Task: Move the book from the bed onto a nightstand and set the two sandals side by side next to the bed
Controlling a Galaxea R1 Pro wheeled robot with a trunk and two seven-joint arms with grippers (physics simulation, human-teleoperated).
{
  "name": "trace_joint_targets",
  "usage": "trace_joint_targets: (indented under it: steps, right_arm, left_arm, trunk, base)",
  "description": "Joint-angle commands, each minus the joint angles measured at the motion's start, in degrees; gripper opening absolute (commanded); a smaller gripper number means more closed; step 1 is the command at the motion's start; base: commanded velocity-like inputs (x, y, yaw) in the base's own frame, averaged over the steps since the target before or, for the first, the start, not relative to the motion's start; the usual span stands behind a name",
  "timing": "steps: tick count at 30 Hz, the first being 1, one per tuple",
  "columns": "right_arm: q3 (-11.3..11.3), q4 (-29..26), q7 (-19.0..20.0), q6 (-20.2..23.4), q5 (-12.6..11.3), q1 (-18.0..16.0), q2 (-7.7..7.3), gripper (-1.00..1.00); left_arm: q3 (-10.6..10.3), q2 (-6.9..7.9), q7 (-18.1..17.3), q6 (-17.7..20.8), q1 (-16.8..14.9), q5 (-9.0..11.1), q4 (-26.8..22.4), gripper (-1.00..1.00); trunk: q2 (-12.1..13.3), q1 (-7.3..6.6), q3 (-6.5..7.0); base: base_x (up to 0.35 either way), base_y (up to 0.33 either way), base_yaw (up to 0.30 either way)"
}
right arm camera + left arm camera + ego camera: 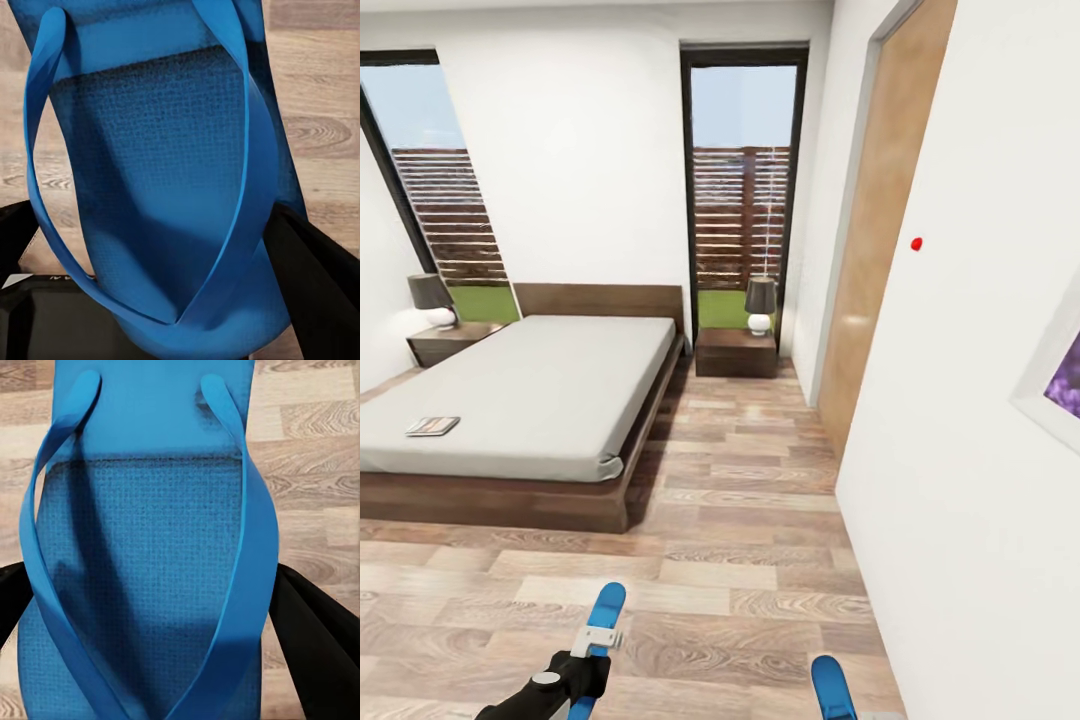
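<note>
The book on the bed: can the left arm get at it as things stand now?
Probably not. The book lies far off on the bed, with open floor between, and the left gripper already holds a sandal.

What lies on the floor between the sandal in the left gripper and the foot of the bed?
Nothing: in the head view, only bare wood floor separates the left gripper's sandal from the bed.
</note>
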Motion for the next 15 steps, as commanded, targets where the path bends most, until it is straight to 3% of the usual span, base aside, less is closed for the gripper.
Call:
trace_joint_targets:
  steps: [1,15]
  right_arm:
    - [-0.49,-0.09,0.33,-0.06,0.47,-0.04,0.06,-1.0]
    - [-0.5,-0.05,0.33,-0.06,0.47,-0.04,0.05,-1.0]
  left_arm:
    - [-0.49,0.03,-0.04,-0.19,-0.06,0.57,0.03,-1.0]
    - [-0.5,0.03,-0.04,-0.19,-0.06,0.56,0.03,-1.0]
  trunk:
    - [-0.12,0.07,-0.12]
    - [-0.12,0.07,-0.12]
  base:
    - [0.35,0.0,0.0]
    - [0.35,0.0,0.0]
